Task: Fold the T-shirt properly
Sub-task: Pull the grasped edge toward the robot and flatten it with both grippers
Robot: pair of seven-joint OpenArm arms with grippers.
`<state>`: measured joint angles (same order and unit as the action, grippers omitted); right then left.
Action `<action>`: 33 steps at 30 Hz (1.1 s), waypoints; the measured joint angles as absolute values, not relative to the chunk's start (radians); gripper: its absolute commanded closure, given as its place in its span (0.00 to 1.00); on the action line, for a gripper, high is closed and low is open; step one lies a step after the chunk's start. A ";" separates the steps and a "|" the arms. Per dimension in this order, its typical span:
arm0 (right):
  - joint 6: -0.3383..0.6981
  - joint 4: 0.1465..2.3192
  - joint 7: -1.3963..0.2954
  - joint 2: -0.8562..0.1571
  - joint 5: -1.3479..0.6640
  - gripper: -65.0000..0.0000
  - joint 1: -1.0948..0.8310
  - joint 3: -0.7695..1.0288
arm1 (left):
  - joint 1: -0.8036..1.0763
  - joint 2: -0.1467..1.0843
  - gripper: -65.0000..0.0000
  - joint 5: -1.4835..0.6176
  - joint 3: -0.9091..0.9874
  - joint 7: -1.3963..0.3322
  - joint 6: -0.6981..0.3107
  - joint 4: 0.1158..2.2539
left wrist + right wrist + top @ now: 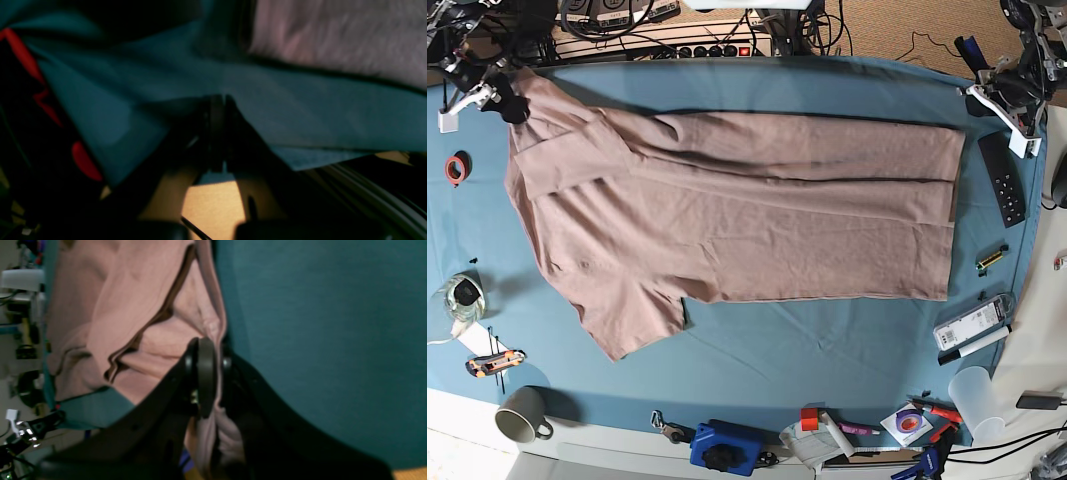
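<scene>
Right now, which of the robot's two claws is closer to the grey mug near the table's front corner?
The right claw. It is on the grey ceramic mug's side of the table, pinching the dusty pink T-shirt. The left claw is at the diagonally opposite corner.

T-shirt (747,215) | dusty pink, wrinkled | spread flat, top edge folded over

The right gripper (213,365) is matte black, with two broad curved fingers (156,420) that sweep up to narrow tips, round black pads at those tips, and a small brass-coloured screw low on one pad. The left gripper (218,110) is the same dark black build, seen blurred and in shadow, its two flat tips meeting on a thin vertical line. In the base view both arm ends show white bracket pieces against black bodies.
</scene>
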<state>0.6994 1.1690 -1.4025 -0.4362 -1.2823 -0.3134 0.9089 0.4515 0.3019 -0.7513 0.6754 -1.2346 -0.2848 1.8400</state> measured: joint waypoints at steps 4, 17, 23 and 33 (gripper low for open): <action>0.699 1.169 -1.403 -0.445 -1.292 1.00 -0.313 0.909 | 0.442 0.299 1.00 -0.773 0.675 -1.174 -0.285 1.840; 0.699 1.169 -1.403 -0.444 -1.295 1.00 -0.313 0.909 | 0.297 0.279 0.52 -0.791 0.672 -1.086 -0.342 1.820; 0.699 1.169 -1.403 -0.444 -1.295 1.00 -0.313 0.909 | 0.276 0.269 0.52 -0.775 0.671 -1.100 -0.384 1.732; 0.699 1.169 -1.403 -0.444 -1.295 1.00 -0.313 0.909 | 0.265 0.260 0.52 -0.889 0.676 -1.105 -0.402 1.620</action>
